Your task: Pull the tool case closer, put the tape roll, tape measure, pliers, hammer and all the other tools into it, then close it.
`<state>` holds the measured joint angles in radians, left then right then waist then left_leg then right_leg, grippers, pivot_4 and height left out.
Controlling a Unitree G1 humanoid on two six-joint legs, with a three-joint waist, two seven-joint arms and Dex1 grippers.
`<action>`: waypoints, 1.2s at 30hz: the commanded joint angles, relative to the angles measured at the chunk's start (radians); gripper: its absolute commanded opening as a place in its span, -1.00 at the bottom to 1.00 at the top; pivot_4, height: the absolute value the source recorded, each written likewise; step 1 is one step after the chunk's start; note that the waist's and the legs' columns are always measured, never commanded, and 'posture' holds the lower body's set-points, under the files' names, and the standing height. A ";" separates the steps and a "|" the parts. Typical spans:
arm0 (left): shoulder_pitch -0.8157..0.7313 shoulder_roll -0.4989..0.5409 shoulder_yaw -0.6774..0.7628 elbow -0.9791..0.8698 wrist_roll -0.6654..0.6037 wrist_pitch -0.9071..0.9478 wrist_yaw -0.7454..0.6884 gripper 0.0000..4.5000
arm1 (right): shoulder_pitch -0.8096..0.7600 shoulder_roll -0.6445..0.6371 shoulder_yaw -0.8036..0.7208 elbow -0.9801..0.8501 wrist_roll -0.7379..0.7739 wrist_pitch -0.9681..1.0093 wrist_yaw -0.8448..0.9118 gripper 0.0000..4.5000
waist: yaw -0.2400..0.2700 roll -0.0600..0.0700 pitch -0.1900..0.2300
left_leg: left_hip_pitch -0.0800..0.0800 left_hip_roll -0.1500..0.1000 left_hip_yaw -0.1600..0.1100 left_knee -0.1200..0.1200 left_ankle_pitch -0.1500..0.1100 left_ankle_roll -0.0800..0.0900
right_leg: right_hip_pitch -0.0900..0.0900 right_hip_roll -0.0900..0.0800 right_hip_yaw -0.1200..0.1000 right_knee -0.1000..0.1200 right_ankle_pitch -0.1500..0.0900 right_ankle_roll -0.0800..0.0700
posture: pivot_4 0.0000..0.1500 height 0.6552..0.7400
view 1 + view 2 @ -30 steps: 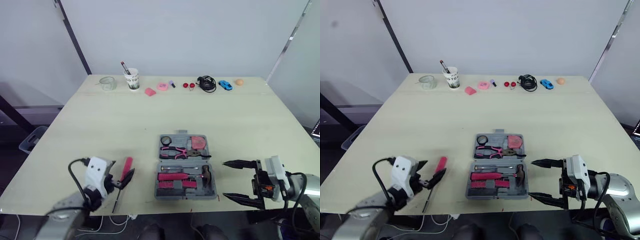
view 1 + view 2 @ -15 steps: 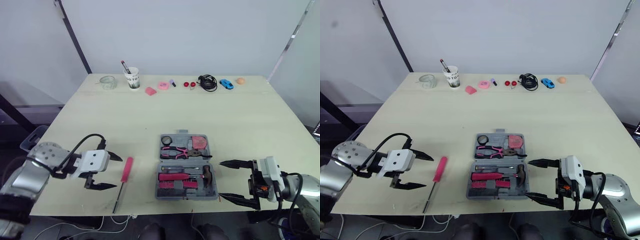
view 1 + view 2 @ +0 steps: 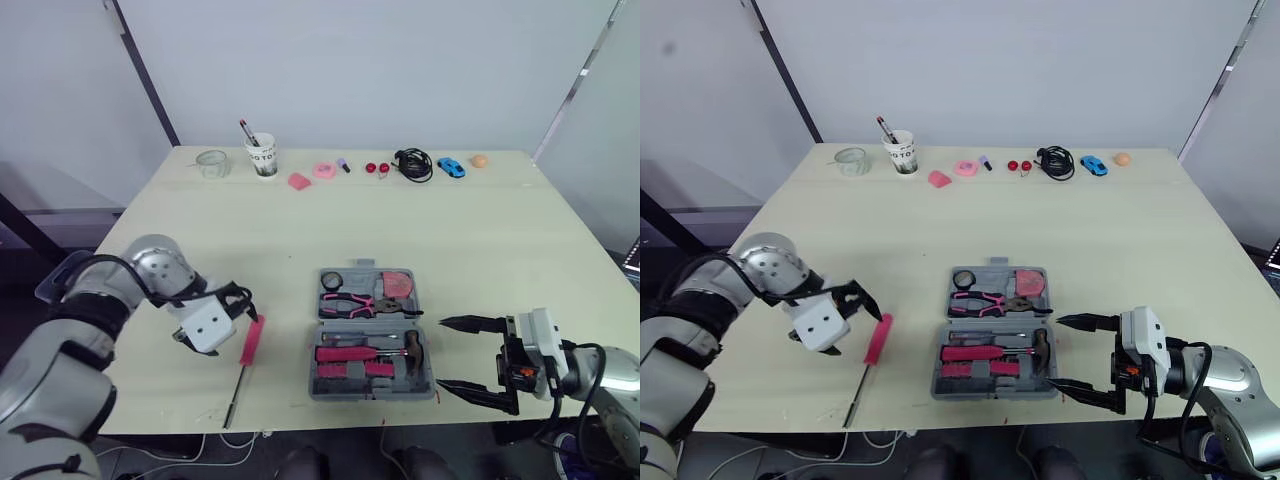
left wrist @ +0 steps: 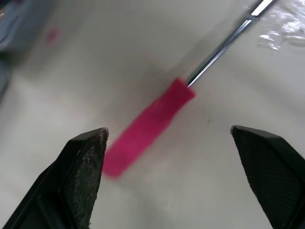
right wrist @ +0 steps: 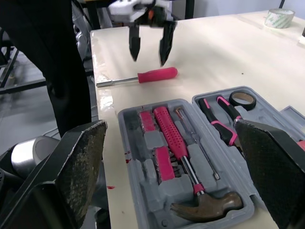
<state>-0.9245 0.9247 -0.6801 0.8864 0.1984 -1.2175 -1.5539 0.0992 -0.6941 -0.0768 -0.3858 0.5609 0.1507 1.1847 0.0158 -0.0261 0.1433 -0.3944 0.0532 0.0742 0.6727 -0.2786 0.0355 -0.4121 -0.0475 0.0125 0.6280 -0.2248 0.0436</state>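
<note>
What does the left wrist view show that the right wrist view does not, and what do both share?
The left wrist view adds the ribbed inner pads of the left gripper, open on either side of the screwdriver. The right wrist view adds the open tool case holding hammer, pliers and a tape roll, framed by the open right gripper. Both show the pink-handled screwdriver on the table, with the left gripper above it.

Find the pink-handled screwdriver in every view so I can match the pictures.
Left eye view: screwdriver on the table, left of the open tool case.
Right eye view: screwdriver in the same spot, left of the case.
Left wrist view: screwdriver lying slantwise under the open left gripper.
Right wrist view: screwdriver beyond the case, under the left gripper.
Shared landmark: the left gripper over the pink handle.
</note>
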 commanded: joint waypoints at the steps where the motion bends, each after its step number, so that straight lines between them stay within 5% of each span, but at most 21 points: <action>1: -0.051 -0.020 -0.039 0.052 0.057 -0.106 -0.009 0.95 | -0.009 -0.006 -0.010 -0.031 0.018 0.003 -0.005 1.00 | 0.001 0.000 0.000 | 0.000 0.000 0.000 0.000 0.000 0.000 | 0.000 0.000 0.000 0.000 0.000 0.000 | 1.00 1.00; 18: -0.137 -0.150 -0.095 0.140 0.512 -0.236 0.416 0.95 | -0.017 -0.010 -0.001 -0.023 0.004 -0.007 -0.005 1.00 | 0.000 0.000 0.000 | -0.001 0.000 -0.001 0.004 0.000 0.000 | 0.001 0.000 0.000 0.001 0.004 0.006 | 1.00 1.00; 21: -0.129 -0.144 -0.108 0.130 0.528 -0.257 0.440 0.60 | -0.018 -0.011 0.000 -0.022 0.001 -0.009 -0.006 1.00 | 0.000 0.000 0.000 | -0.001 0.000 -0.001 0.004 0.000 0.000 | 0.001 0.000 0.000 0.001 0.004 0.006 | 1.00 1.00; 28: -0.058 -0.051 -0.179 0.070 0.466 -0.341 0.451 -0.78 | -0.010 -0.010 -0.003 -0.015 -0.011 -0.021 -0.009 1.00 | -0.002 0.000 0.000 | 0.000 0.000 0.000 0.004 0.000 0.000 | 0.001 0.000 0.001 0.002 0.004 0.006 | 1.00 1.00; 32: -0.032 0.026 -0.228 0.003 0.372 -0.322 0.426 -0.85 | -0.009 -0.005 0.002 -0.012 -0.018 -0.025 -0.011 1.00 | -0.001 0.000 0.000 | 0.001 0.001 0.000 0.005 0.000 0.000 | 0.001 0.000 0.001 0.005 0.004 0.006 | 1.00 1.00; 36: -0.012 0.157 -0.242 -0.128 0.151 -0.203 0.364 -0.85 | -0.016 0.000 0.008 -0.002 -0.023 -0.033 -0.009 1.00 | -0.006 -0.002 0.000 | 0.001 0.002 0.000 0.006 0.000 0.000 | 0.000 0.000 0.001 0.006 0.003 0.006 | 1.00 1.00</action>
<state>-0.9331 1.0253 -0.9244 0.8290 0.4662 -1.4847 -1.1567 0.0917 -0.6973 -0.0592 -0.3743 0.5322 0.1397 1.1717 0.0102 -0.0278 0.1432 -0.3940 0.0551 0.0742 0.6790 -0.2787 0.0358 -0.4119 -0.0469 0.0138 0.6348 -0.2214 0.0491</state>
